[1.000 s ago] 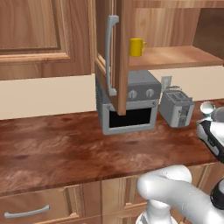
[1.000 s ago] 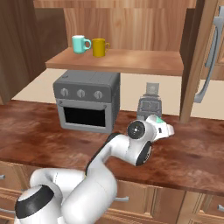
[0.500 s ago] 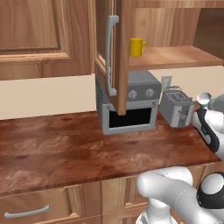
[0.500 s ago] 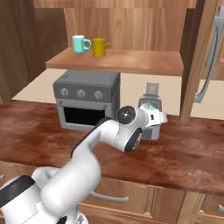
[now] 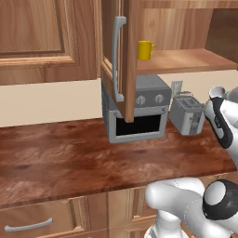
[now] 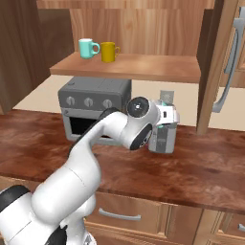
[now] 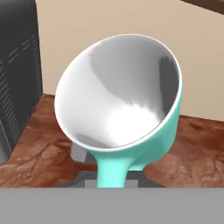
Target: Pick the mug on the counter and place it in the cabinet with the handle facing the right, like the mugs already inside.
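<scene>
Lifted a little since the earlier frames, the gripper now hangs in front of the toaster, and the arm's elbow has swung up and in toward the oven; the jaws are nearly closed, pinching the mug by its handle, which runs down between them in the hand view; the mug is off the counter, tilted, its white inside facing the hand camera and its teal wall showing along the right and lower edge; in the right base view just a sliver of teal shows at the hand; below and behind the mug lies the mottled reddish-brown counter, with the oven's dark slatted side at the left of the hand view; the toaster stands on the counter just right of the oven, both against the pale wall; above them the cabinet is open, its shelf carrying a second teal mug and a yellow mug side by side, handles to the right; the door stands swung out, its grey bar handle upright.
</scene>
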{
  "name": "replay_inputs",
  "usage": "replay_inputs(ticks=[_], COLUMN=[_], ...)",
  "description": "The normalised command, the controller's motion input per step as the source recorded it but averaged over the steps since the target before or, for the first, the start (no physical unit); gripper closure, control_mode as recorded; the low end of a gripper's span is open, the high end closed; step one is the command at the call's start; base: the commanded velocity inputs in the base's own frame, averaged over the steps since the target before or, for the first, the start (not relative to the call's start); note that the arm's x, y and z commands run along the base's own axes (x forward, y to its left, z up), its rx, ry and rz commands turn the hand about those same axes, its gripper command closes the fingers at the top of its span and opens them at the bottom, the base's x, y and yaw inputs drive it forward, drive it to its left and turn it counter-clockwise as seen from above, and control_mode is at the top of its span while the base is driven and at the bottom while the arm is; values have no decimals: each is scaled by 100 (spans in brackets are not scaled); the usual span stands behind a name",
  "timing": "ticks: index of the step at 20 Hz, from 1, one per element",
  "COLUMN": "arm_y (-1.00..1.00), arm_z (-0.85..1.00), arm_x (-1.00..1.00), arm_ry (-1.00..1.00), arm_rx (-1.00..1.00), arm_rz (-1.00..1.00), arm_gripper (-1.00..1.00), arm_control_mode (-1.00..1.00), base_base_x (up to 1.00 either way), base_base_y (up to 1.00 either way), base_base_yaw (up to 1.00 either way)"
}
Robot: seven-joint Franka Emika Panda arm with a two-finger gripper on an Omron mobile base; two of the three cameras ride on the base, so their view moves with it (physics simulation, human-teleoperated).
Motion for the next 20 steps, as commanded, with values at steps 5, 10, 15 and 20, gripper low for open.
replay_inputs(ticks=[5,10,15,20], arm_y=[6,18,23,23], arm_z=[40,36,30,31], arm_x=[0,0,0,0], arm_ry=[0,-2,-7,-9], arm_rx=[14,7,5,6], arm_rz=[1,3,4,5], arm_gripper=[100,100,100,100], arm_control_mode=[-100,-100,-100,-100], base_base_x=[0,0,0,0], base_base_y=[0,0,0,0], base_base_yaw=[0,0,0,0])
